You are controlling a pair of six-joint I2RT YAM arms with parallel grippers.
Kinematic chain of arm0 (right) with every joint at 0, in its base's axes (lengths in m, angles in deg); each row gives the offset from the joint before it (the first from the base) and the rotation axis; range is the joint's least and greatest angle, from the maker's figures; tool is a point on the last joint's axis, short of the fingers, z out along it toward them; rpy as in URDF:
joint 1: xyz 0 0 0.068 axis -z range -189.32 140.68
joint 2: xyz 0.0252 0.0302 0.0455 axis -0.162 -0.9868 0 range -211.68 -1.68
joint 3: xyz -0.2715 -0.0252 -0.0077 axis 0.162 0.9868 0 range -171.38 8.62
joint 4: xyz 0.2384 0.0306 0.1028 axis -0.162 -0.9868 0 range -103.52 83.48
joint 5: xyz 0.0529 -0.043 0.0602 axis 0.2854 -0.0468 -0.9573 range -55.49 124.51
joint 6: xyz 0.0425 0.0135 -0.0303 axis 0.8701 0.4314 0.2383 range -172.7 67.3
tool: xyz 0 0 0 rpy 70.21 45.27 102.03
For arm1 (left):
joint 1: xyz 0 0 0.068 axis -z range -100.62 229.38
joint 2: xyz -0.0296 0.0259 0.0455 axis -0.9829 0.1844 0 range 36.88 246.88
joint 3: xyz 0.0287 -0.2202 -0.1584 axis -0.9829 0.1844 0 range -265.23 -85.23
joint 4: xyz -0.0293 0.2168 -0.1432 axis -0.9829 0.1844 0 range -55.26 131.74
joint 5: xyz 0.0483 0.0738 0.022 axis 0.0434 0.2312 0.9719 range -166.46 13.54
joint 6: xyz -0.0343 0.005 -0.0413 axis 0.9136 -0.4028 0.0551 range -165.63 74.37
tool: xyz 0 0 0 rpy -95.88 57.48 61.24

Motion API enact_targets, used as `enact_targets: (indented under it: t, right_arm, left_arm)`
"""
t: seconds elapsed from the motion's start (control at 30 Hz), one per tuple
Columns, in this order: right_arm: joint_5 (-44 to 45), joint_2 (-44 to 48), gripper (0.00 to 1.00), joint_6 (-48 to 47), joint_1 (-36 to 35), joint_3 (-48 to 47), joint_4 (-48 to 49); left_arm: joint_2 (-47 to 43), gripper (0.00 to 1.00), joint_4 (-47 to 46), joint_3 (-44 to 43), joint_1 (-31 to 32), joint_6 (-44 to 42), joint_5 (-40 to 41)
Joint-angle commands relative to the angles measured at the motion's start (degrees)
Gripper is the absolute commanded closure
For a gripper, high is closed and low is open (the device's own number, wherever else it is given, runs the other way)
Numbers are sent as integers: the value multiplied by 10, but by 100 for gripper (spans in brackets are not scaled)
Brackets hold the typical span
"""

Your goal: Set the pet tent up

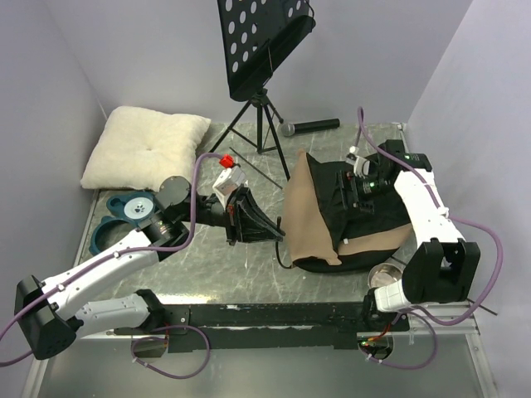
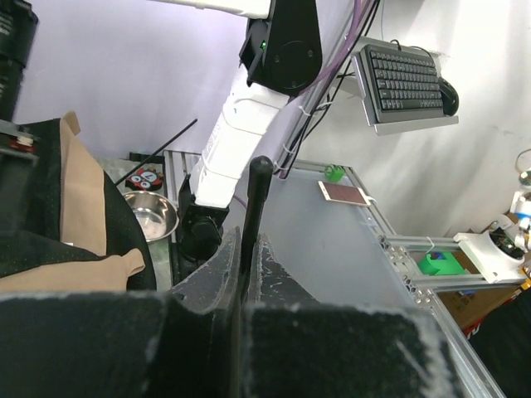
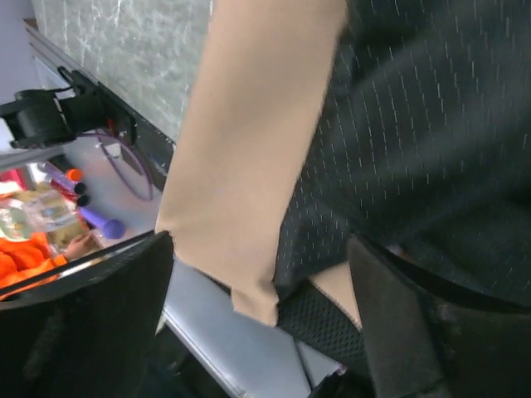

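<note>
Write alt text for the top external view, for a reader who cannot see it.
A tan-and-black pet tent lies collapsed on the table, the open right hand over it and the left hand shut on a black pole beside it. A cream pillow sits far left.

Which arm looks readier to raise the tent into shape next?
Left, probably. The left gripper is shut on the black pole of the pet tent, so it could lift straight away; the right gripper hangs open above the fabric, gripping nothing.
</note>
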Motion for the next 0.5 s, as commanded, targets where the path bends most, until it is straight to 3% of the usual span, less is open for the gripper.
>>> enact_targets:
  t: [0.0,0.13,0.33,0.47]
  right_arm:
    - [-11,16,6,30,9,5,-46]
    - [8,16,0,71,14,74,-25]
    - [48,2,0,82,14,73,-32]
    - [-12,-19,0,70,11,128,-47]
  left_arm:
    - [12,99,55,-12,-4,-10,5]
    - [11,99,57,-12,-4,-14,10]
    - [14,99,50,-6,-4,-9,12]
    - [25,99,68,-19,-4,-19,7]
